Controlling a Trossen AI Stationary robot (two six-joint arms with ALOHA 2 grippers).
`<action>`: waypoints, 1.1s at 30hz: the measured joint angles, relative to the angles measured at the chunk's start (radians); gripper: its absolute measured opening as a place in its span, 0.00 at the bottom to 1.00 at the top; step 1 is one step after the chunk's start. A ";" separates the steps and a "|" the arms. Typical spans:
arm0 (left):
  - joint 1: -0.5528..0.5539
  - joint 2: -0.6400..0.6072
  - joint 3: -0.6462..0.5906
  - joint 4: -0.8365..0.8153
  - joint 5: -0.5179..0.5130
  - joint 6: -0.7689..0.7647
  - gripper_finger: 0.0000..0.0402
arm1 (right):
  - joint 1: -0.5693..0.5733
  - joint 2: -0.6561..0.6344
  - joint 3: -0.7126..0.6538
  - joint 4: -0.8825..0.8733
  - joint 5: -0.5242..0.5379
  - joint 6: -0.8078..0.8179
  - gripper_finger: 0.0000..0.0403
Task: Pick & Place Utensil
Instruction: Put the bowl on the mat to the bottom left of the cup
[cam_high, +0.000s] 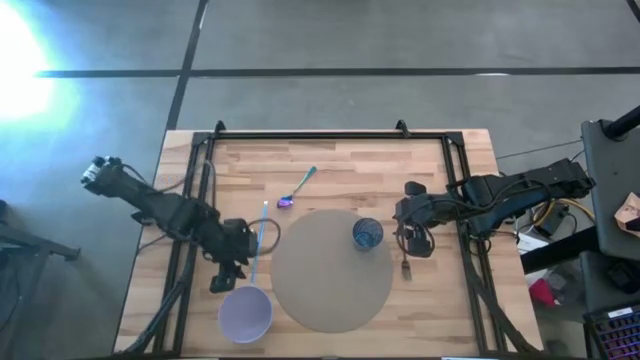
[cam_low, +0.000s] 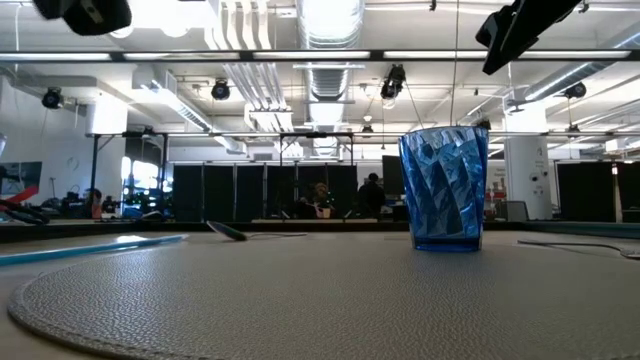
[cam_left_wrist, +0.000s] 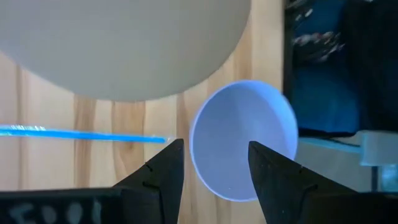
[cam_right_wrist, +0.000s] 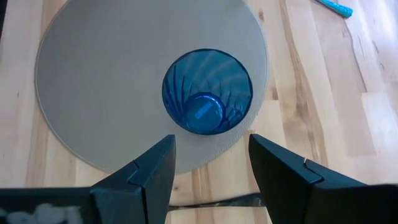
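Note:
A spoon (cam_high: 297, 189) with a purple bowl and a teal handle lies flat on the wood beyond the round grey placemat (cam_high: 320, 290). A thin dark utensil (cam_high: 406, 266) lies to the right of the mat. A blue ribbed cup (cam_right_wrist: 207, 92) stands upright on the mat's right part. My left gripper (cam_left_wrist: 211, 149) hangs open above the table at the mat's left, over the rim of a lavender bowl (cam_left_wrist: 242, 146). My right gripper (cam_right_wrist: 211, 143) is open above the mat's right edge, just short of the cup. Neither gripper holds anything.
A light blue straw (cam_high: 258, 240) lies on the wood between the left gripper and the mat. The lavender bowl (cam_high: 245, 313) sits near the table's front edge. Black frame rails (cam_high: 330, 135) run along the table's far and side edges.

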 joint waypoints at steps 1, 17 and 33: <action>-0.015 0.009 -0.006 -0.001 -0.010 -0.013 0.42 | 0.000 0.000 0.000 0.000 0.000 0.000 0.50; -0.147 0.191 -0.025 0.009 -0.125 -0.130 0.42 | 0.000 0.000 -0.002 -0.001 0.000 -0.004 0.50; -0.149 0.311 -0.025 0.050 -0.127 -0.114 0.42 | 0.000 0.000 -0.002 -0.001 0.000 -0.019 0.50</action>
